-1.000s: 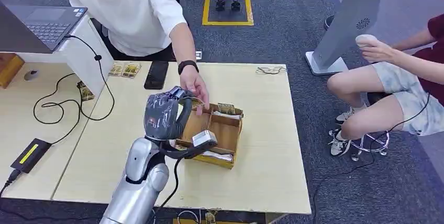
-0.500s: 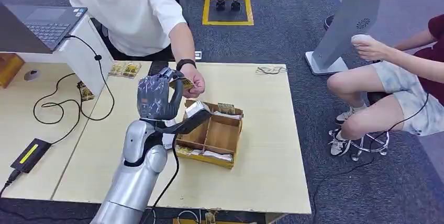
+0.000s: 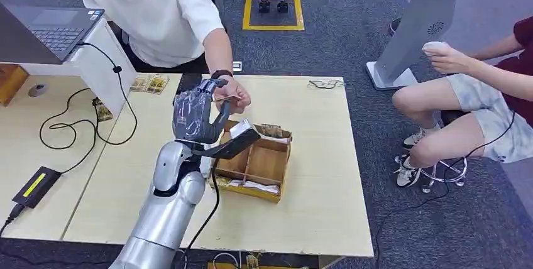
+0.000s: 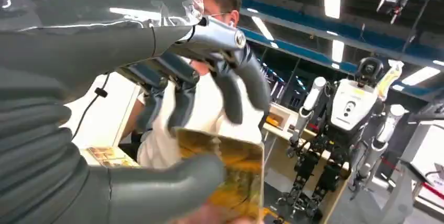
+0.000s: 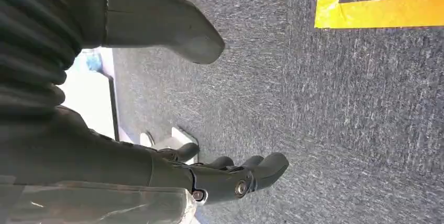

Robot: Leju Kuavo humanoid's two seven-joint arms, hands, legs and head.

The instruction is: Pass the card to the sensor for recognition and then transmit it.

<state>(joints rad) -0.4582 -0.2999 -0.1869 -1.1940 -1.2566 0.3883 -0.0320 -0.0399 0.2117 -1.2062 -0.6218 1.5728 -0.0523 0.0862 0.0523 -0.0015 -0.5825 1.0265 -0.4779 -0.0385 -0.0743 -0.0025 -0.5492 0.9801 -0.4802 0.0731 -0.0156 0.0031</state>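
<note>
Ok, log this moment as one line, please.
left hand: raised, at card | card: also in person's hand | right hand: empty over carpet | phase: card handover

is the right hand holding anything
No, the right hand hangs over grey carpet with its fingers apart and nothing in them.

No readable text, label, brand or number in any view. Card (image 4: 230, 174) print blurred gold, illegible. Laptop (image 3: 53, 27) keys too small to read. Yellow square floor marking (image 3: 273, 12) bears no lettering.
</note>
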